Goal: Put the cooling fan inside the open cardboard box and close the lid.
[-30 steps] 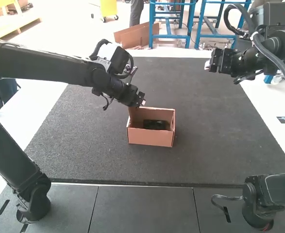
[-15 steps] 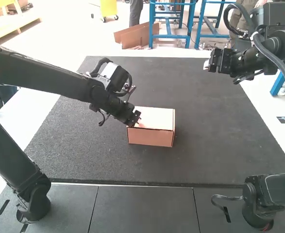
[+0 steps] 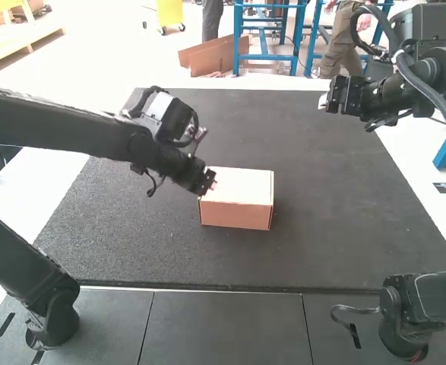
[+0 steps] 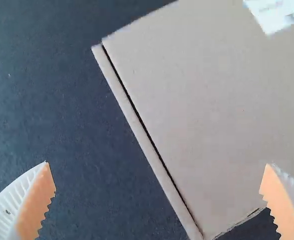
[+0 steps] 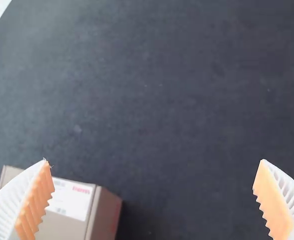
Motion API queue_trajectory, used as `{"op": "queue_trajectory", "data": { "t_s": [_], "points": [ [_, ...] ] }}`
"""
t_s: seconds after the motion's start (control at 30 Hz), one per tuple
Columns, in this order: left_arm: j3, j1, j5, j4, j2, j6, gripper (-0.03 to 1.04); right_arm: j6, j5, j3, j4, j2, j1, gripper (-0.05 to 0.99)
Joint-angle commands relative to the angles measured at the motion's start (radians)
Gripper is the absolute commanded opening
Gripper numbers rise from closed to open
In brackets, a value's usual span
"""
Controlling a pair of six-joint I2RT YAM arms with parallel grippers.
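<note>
Black matting (image 3: 336, 198) covers the table, and the cardboard box (image 3: 236, 199) sits about in its middle with the lid (image 3: 241, 185) folded down flat, its long axis running across from the left arm's side to the right arm's. From the high view, the left gripper (image 3: 207, 181) is at the box's left end, just at the top corner. Whether it is actually touching the cardboard I can't quite make out from here. The right gripper (image 3: 330, 97) hangs well apart from the box, off beyond its far right corner, so the left arm is plainly the nearer one. Down the left wrist view, the orange pads (image 4: 34, 200) stand wide apart with nothing between them, and the lid spreads out just ahead of them, a dark seam (image 4: 136, 120) showing along one edge where it meets the box wall. The right wrist view has its pads (image 5: 34, 200) spread wide and empty too, looking down on the mat with one corner of the box and its white label (image 5: 69, 197) beneath. I take the cooling fan to be inside, hidden by the lid. What is left, I'd judge, is drawing the left arm away.
</note>
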Motion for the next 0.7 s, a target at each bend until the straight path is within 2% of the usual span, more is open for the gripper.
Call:
{"op": "queue_trajectory", "data": {
  "t_s": [0.0,0.13,0.17,0.27,0.37,0.47,0.57,0.67],
  "points": [
    [0.148,0.029,-0.003,0.024,-0.137,0.009,0.97,0.01,-0.012,0.022,0.005,-0.017,-0.019,0.91],
    [0.168,0.073,0.014,0.076,-0.212,0.007,0.97,-0.006,-0.014,0.016,0.014,-0.018,-0.014,0.91],
    [0.159,0.081,0.031,0.087,-0.227,0.006,0.97,-0.009,-0.018,0.012,0.027,-0.02,-0.014,0.91],
    [0.113,0.108,0.06,0.125,-0.276,0.001,0.97,-0.013,-0.037,-0.016,0.074,-0.043,-0.016,0.91],
    [0.038,0.135,0.069,0.206,-0.348,0.004,0.97,-0.024,-0.037,-0.062,0.145,-0.078,-0.013,0.91],
    [-0.062,0.148,0.123,0.309,-0.451,0.001,0.97,-0.018,-0.032,-0.111,0.225,-0.132,-0.013,0.91],
    [-0.16,0.15,0.123,0.403,-0.552,0.006,0.97,0.002,-0.021,-0.174,0.304,-0.193,-0.017,0.91],
    [-0.235,0.145,0.121,0.413,-0.641,0.023,0.97,0.007,-0.021,-0.235,0.366,-0.261,-0.019,0.91]
  ]
}}
